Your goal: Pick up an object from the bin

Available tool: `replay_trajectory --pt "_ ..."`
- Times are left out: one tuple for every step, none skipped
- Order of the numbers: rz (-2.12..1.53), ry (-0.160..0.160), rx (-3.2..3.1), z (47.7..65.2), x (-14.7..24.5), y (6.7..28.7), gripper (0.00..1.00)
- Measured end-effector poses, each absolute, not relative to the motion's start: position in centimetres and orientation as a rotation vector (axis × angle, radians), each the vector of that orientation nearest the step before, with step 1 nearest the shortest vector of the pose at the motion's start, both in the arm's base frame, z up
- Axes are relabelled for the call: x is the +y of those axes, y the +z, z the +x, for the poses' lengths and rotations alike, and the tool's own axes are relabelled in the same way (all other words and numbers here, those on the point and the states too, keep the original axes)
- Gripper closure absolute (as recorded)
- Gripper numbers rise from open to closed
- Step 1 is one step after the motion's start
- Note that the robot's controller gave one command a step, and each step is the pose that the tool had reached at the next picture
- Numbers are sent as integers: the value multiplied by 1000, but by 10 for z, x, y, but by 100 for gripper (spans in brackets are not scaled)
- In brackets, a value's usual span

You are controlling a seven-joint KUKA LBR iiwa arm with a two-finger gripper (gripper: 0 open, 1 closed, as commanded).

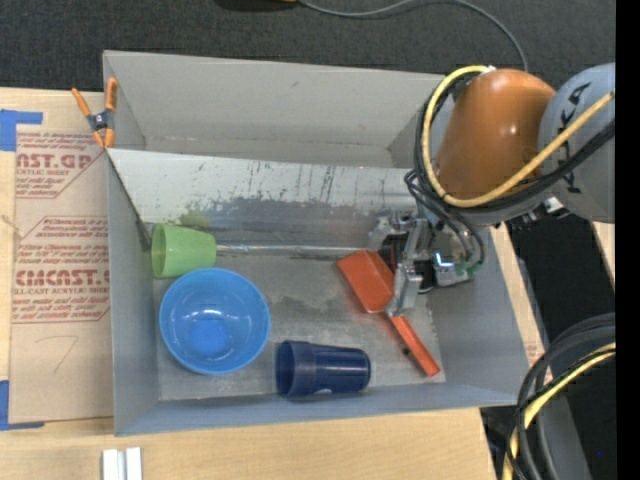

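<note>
Lying just beneath the end effector [407, 290] (grip unclear) is an orange spatula [368, 280].

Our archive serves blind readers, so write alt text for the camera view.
The tool hangs over an orange spatula at the right side of a grey bin. Left of it lie a dark blue cup on its side, a blue bowl and a green cup.

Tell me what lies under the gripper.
An orange spatula: its flat blade shows left of the gripper, its handle sticks out toward the lower right. Where they join is covered by the gripper.
</note>
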State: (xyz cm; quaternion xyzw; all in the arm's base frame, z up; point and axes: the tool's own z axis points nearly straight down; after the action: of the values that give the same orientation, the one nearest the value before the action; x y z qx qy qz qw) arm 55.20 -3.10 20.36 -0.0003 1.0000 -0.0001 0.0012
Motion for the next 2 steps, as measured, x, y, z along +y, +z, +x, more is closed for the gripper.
replay_trajectory --pt "-1 0 3139 552 -31 204 0" --pt "70 1 3137 551 -51 186 0"
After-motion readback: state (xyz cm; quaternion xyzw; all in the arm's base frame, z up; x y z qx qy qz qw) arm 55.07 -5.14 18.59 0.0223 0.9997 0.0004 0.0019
